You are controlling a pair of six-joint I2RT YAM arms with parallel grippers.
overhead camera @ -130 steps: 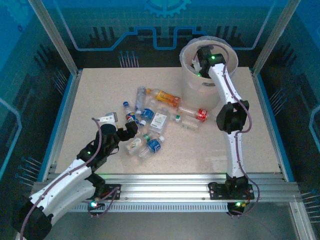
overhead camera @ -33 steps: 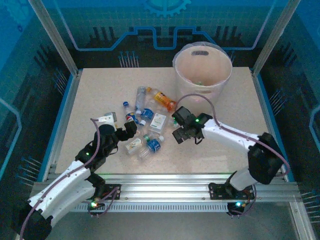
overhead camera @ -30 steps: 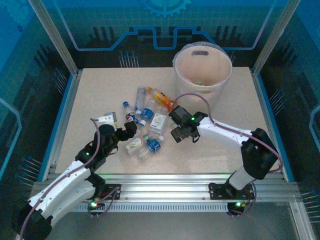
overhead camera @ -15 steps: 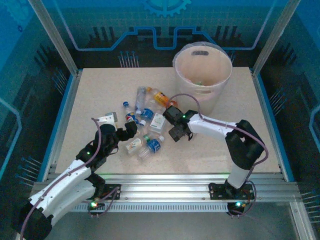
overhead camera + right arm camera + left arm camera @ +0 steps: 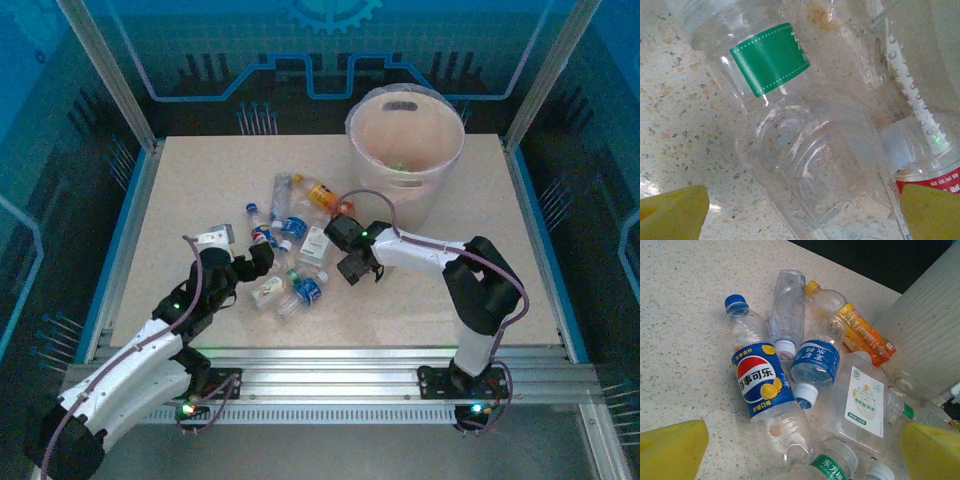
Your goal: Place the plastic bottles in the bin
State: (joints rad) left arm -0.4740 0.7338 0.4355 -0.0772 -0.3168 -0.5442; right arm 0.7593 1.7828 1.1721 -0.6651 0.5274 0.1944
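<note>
TOP VIEW
Counter (image 5: 200, 190): speckled beige, blue edging.
Bin (image 5: 425, 195): upright at counter's 1 o'clock; small coloured bits on its floor, too blurry to name.
Bottle heap (image 5: 295, 235): lying flat near mid-counter, at 7 o'clock from bin.
Left end effector (image 5: 262, 258): arm in from 7 o'clock, tip at heap's 8 o'clock edge.
Right end effector (image 5: 345, 250): arm in from 5 o'clock, elbow bent, tip at heap's 3 o'clock edge.

LEFT WRIST VIEW
Left pads (image 5: 670, 450): yellow, at 7 & 5 o'clock corners, wide apart, gripping nothing.
Pepsi-label bottle (image 5: 762, 390): flat, centre-left, blue cap twd 11 o'clock.
Blue-label bottle (image 5: 815, 362): touching Pepsi one's side, white cap twd 7 o'clock.
Plain clear bottle (image 5: 788, 305): at 12 o'clock, white cap twd 6.
Orange-label bottle (image 5: 860, 332): at 1 o'clock, yellow cap twd 11, just beside bin wall.
White-label bottle (image 5: 862, 402): flat-sided, at 4 o'clock.
Green-label bottle (image 5: 832, 465): at 6 o'clock edge, cut off.

RIGHT WRIST VIEW
Right pads (image 5: 672, 212): yellow, at 7 & 5 o'clock corners, wide apart.
Green-band bottle (image 5: 790, 145): clear, diagonal 11→5 o'clock on counter, between the pads; 7 o'clock pad clear of it.
Red-label bottle (image 5: 927, 165): at 4 o'clock, against green-band one.
Droplet-covered bottle (image 5: 910, 60): at 1 o'clock, close alongside.
</note>
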